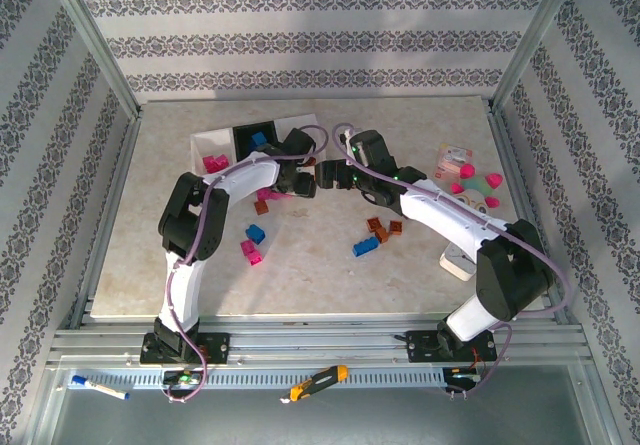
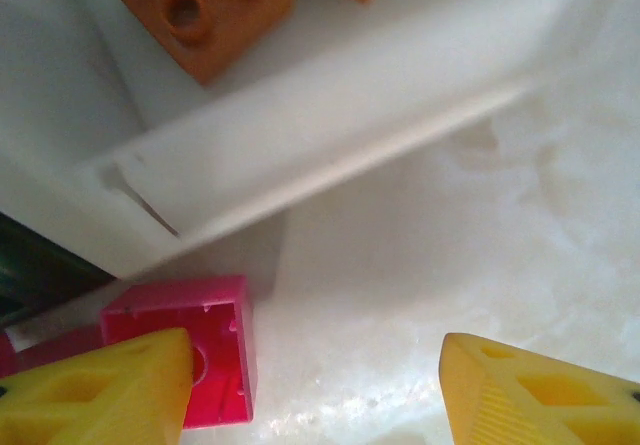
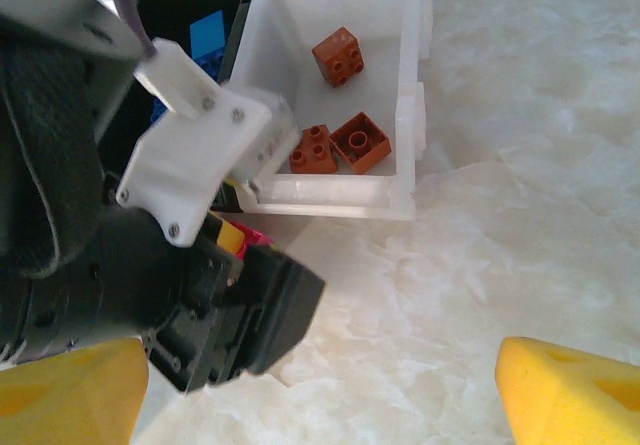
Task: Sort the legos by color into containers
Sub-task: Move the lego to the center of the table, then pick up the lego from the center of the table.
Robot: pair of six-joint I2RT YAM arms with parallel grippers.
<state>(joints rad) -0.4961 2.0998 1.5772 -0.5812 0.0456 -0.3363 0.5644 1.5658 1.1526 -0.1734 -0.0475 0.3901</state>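
Magenta brick (image 2: 205, 325) lies on the pale marbled table (image 2: 480, 235), just outside the near wall of the right white tray (image 2: 300, 135). We see the left gripper (image 2: 318, 365) with its jaws apart. One yellow finger (image 2: 110, 385) is right beside the brick, though we cannot tell if they touch, and the other stands well clear. We count three brown-orange bricks (image 3: 360, 143) in that tray and blue bricks (image 3: 208, 37) in the black tray (image 3: 185, 5). The right gripper (image 3: 320, 390) hangs nearby, its jaws wide apart and holding nothing. Loose bricks (image 1: 378, 230) lie mid-table.
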